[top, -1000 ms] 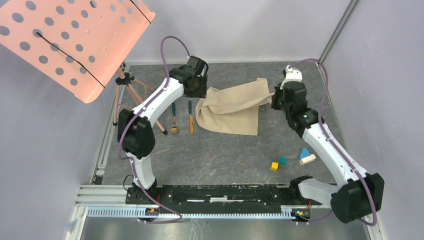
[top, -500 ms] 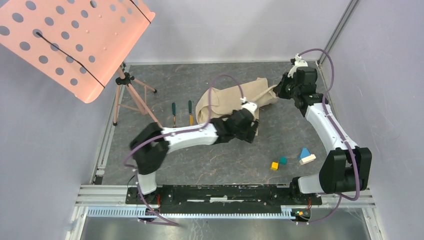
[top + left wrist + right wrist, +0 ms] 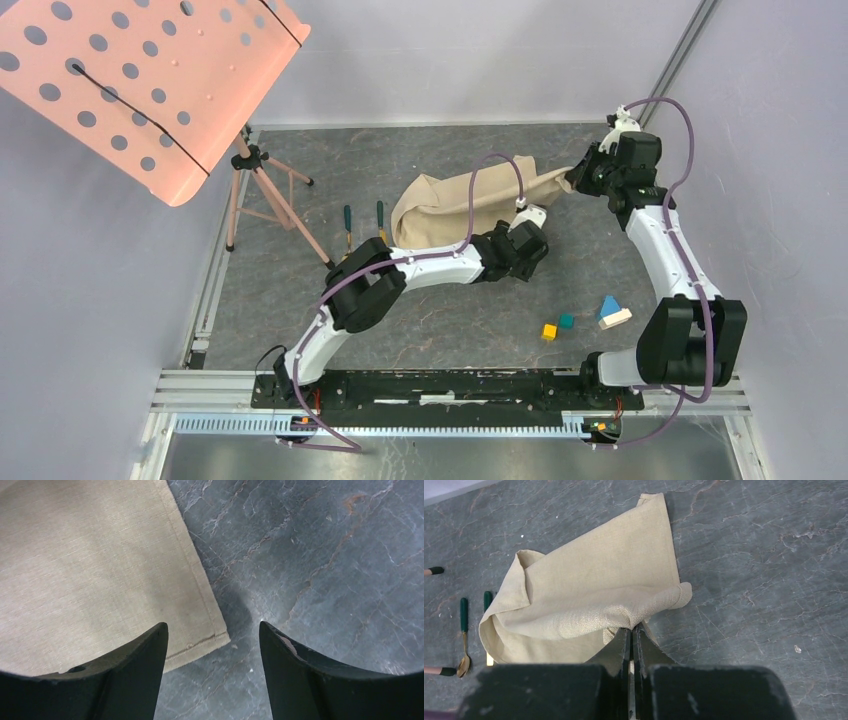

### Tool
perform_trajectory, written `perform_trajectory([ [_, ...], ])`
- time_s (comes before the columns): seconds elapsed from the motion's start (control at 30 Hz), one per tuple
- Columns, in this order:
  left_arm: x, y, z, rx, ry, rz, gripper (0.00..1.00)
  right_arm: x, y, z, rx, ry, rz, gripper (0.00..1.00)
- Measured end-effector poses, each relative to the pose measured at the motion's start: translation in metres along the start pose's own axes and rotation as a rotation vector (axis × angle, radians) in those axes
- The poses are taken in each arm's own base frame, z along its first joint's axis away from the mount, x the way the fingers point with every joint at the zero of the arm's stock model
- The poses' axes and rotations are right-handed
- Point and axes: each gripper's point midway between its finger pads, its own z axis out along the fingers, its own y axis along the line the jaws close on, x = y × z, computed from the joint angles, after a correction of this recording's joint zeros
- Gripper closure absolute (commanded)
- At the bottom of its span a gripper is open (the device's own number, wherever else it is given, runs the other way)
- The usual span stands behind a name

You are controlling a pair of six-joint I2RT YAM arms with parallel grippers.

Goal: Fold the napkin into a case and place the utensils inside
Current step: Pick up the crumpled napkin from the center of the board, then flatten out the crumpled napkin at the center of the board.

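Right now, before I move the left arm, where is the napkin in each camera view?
Top external: the napkin lies centre-far, its right corner drawn out to the right pincer.
Left wrist: upper left, one hemmed corner between the tips of the open left pincer.
Right wrist: centre, a bunched edge clamped in the shut pincer.
Shared landmark: the grey veined tabletop, seen in all three.

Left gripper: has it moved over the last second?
Yes. The left gripper swung right and nearer, away from the knife, to the near-right corner of the napkin.
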Motion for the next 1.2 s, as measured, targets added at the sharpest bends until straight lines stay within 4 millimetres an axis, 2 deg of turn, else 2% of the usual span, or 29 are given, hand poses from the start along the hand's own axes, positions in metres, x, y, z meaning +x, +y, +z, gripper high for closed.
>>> perform_trajectory([
  [0.1, 0.005, -0.003, 0.010, -0.008, 0.017, 0.007, 0.30, 0.000, 0.001, -0.001, -0.006, 0.000, 0.000, 1.00],
  [0.23, 0.017, 0.003, 0.016, -0.031, 0.049, 0.022, 0.47, 0.000, 0.003, -0.001, -0.014, 0.001, -0.005, 1.00],
  [0.3, 0.017, 0.004, 0.016, -0.038, 0.048, 0.022, 0.59, -0.001, 0.003, -0.002, -0.014, -0.001, -0.008, 1.00],
  [0.37, 0.017, 0.006, 0.016, -0.043, 0.050, 0.022, 0.83, 0.000, 0.002, -0.003, -0.013, -0.002, -0.008, 1.00],
  [0.4, 0.018, 0.007, 0.016, -0.045, 0.050, 0.022, 0.90, 0.001, 0.001, -0.004, -0.011, -0.002, -0.008, 1.00],
  [0.5, 0.018, 0.012, 0.016, -0.062, 0.048, 0.032, 0.97, 0.005, -0.005, -0.009, 0.003, 0.002, -0.008, 1.00],
  [0.6, 0.022, 0.020, 0.010, -0.087, 0.054, 0.050, 0.98, 0.011, -0.015, -0.019, 0.030, 0.005, -0.001, 1.00],
  [0.7, 0.037, 0.046, -0.015, -0.147, 0.103, 0.111, 0.98, 0.012, -0.024, -0.033, 0.070, -0.010, 0.000, 0.99],
  [0.77, 0.037, 0.064, -0.037, -0.187, 0.116, 0.139, 0.98, 0.007, -0.026, -0.039, 0.083, -0.034, -0.006, 1.00],
  [0.8, 0.028, 0.074, -0.049, -0.209, 0.099, 0.149, 0.98, 0.003, -0.026, -0.040, 0.087, -0.044, -0.010, 1.00],
  [0.87, -0.004, 0.092, -0.070, -0.256, 0.027, 0.151, 0.98, -0.005, -0.027, -0.037, 0.093, -0.049, -0.010, 1.00],
  [0.97, -0.080, 0.136, -0.102, -0.353, -0.151, 0.115, 0.98, -0.035, -0.026, -0.018, 0.087, -0.067, -0.008, 1.00],
  [1.07, -0.177, 0.199, -0.130, -0.462, -0.349, 0.022, 0.98, -0.092, -0.017, 0.008, 0.047, -0.145, -0.019, 1.00],
  [1.1, -0.221, 0.221, -0.148, -0.491, -0.442, -0.013, 0.98, -0.115, -0.013, 0.017, 0.029, -0.178, -0.028, 0.99],
  [1.13, -0.234, 0.238, -0.153, -0.516, -0.471, -0.036, 0.98, -0.135, -0.009, 0.023, 0.011, -0.213, -0.038, 1.00],
  [1.2, -0.291, 0.279, -0.181, -0.568, -0.602, -0.084, 0.98, -0.176, 0.001, 0.033, -0.025, -0.278, -0.058, 1.00],
])
